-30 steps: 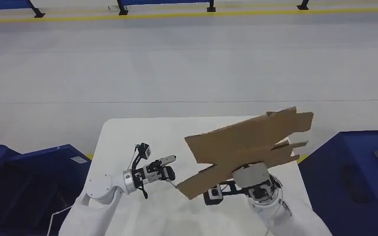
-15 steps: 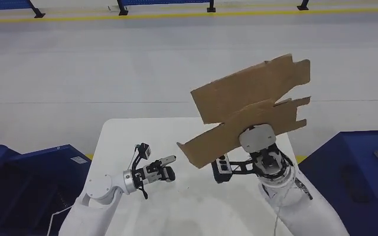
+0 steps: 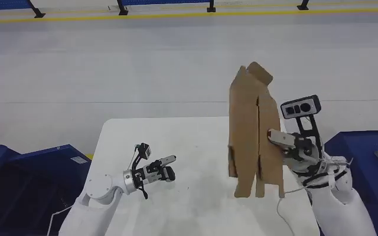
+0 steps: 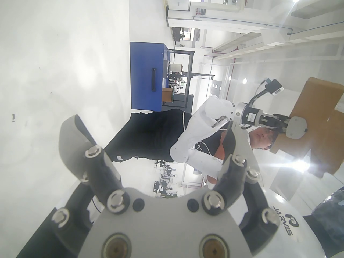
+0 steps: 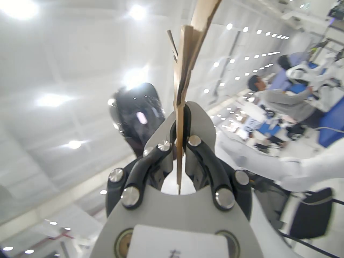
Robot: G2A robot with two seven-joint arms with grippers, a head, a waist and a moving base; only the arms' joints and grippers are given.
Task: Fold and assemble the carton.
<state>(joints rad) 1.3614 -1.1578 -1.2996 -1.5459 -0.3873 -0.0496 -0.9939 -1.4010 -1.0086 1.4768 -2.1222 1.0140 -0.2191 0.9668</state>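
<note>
Pinches flat carton [image 3: 251,135] tight in right hand [image 5: 180,111], long axis upright; holds left hand [image 3: 170,166] spread, empty, well apart from carton.

A large robotics lab set up in an industrial hall

The white table [image 3: 136,138] stands on a wide, pale, polished floor [image 3: 177,65] crossed by a yellow line [image 3: 177,15], with blue barrier feet [image 3: 122,8] far beyond the left gripper [image 4: 153,132]. Ahead of that gripper's fingertips stand a blue cabinet [image 4: 142,63] and a black-framed bench [image 4: 192,63] loaded with gear, under white pipes [image 4: 228,7] and beams. Past the right gripper [image 5: 182,111] run rows of ceiling lamps [image 5: 246,29]. Off to its side are a blue workstation [image 5: 332,127], what looks like another white robot [image 5: 297,70] and a black office chair [image 5: 309,216].
</note>
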